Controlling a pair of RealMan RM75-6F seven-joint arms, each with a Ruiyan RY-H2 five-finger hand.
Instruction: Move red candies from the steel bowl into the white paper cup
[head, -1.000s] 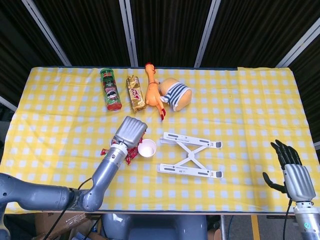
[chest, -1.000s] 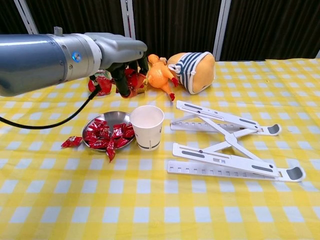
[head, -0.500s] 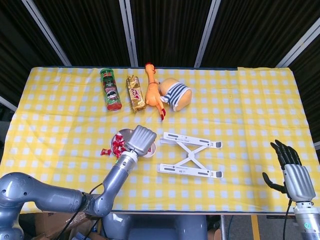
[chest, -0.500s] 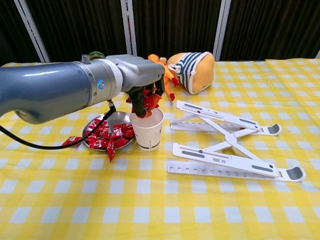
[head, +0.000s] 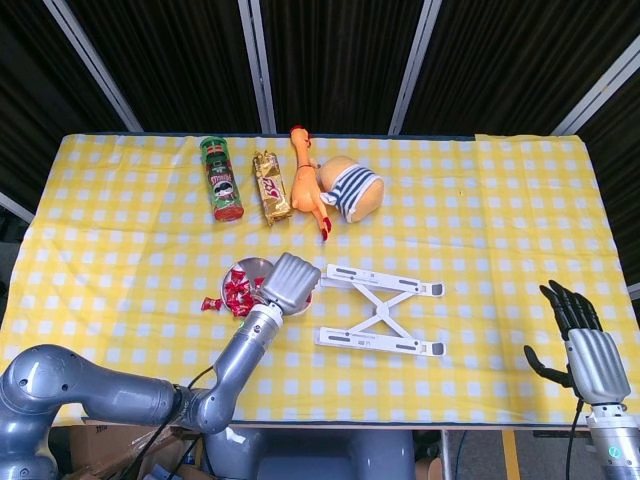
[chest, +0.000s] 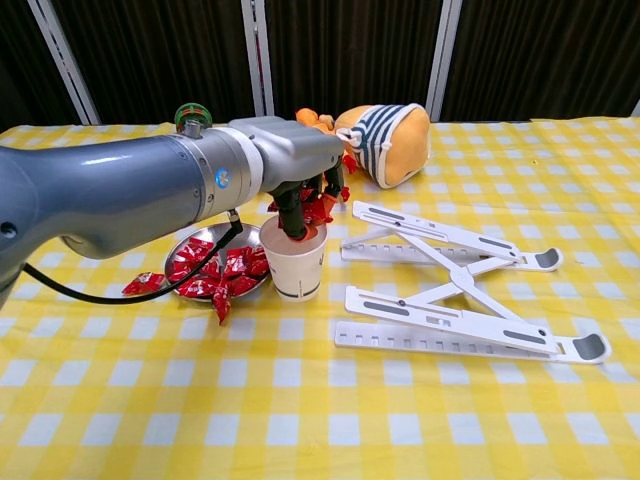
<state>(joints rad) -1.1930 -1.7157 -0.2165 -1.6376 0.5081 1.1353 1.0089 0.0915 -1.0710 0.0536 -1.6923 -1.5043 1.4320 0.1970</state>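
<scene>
The steel bowl holds several red candies, just left of the white paper cup. My left hand hangs right over the cup's mouth and pinches red candies in its fingertips, some dipping into the cup. In the head view my left hand hides the cup, with the bowl showing at its left. One loose candy lies on the cloth left of the bowl. My right hand stays at the table's near right edge, fingers apart, holding nothing.
A white folding stand lies just right of the cup. At the back stand a green chips can, a snack bar, a rubber chicken and a striped plush toy.
My left hand carried red candies from above the bowl rightward and lowered them onto the cup's mouth. The right hand has stayed still.
</scene>
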